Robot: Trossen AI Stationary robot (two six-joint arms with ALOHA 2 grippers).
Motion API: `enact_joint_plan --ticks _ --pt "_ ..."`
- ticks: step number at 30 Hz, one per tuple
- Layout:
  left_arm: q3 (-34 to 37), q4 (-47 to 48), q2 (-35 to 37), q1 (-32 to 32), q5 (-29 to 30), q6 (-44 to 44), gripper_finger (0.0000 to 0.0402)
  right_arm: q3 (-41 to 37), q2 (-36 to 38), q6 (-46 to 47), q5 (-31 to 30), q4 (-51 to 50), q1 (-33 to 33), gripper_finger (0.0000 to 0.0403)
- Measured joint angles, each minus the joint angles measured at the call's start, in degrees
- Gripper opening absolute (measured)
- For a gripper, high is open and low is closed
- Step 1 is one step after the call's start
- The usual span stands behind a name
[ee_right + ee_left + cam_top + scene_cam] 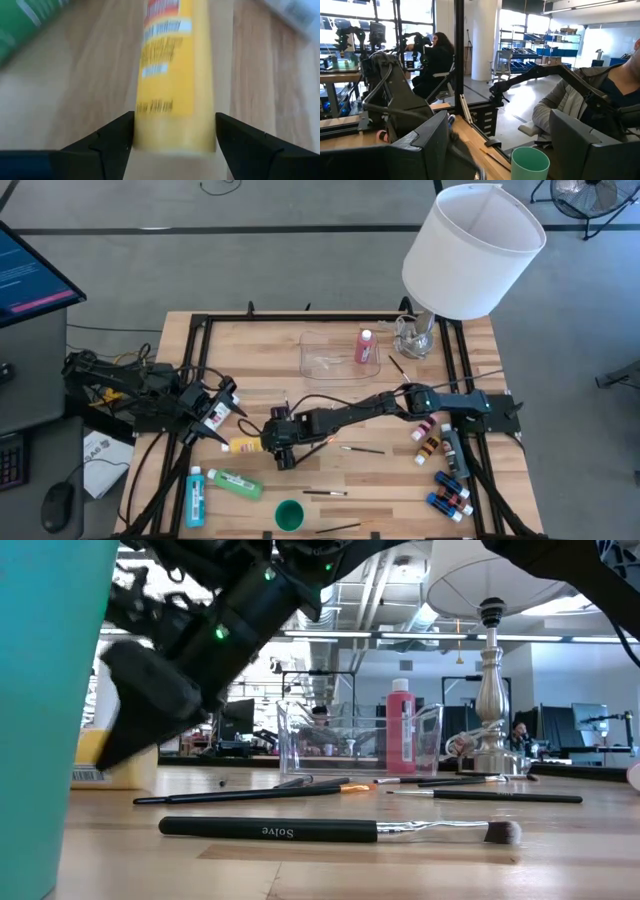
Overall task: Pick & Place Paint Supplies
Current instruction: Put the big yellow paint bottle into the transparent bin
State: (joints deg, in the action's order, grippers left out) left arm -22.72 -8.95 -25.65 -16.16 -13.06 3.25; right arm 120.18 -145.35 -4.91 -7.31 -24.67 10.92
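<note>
at the left-centre of the butcher-block table [380,480], the yellow paint bottle [243,446] lies on its side, long axis running left to right. the right gripper [174,131] is at its right end, fingers standing either side of it; whether they press it i cannot tell. the left gripper [222,418] waits just up-left, jaws apart. green bottle [235,483] and blue bottle [195,495] lie close below-left; a brush [362,449] lies to the right. the clear tray [335,355] holds a pink bottle [364,346]. behind, a person [432,60] sits in a workshop.
</note>
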Motion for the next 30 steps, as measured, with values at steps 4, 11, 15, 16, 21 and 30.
enact_joint_plan --ticks 4,11,15,16,21,30 --pt "0.0 0.0 0.0 0.0 0.0 0.0 0.0241 0.1 0.0 0.3 -0.1 1.9 -0.4 0.0264" --pt "0.0 -0.1 0.0 0.0 0.6 0.0 0.0241 0.2 -0.1 0.1 -0.1 9.1 -0.4 0.0265" --pt "0.0 -0.1 0.0 0.0 0.7 0.0 0.0241 0.2 -0.3 0.0 -0.1 9.4 -0.6 0.0265" --pt "0.0 -0.1 0.0 0.0 0.7 0.0 0.0241 0.2 -0.3 0.0 -0.1 9.4 -0.8 0.0265" --pt "0.0 -0.1 0.0 0.0 0.7 0.0 0.0241 0.2 -0.3 0.0 -0.1 10.9 -1.6 0.0265" --pt "0.0 -0.3 0.0 0.0 0.8 0.0 0.0241 0.2 -1.7 1.2 1.4 9.0 -1.5 0.0265"
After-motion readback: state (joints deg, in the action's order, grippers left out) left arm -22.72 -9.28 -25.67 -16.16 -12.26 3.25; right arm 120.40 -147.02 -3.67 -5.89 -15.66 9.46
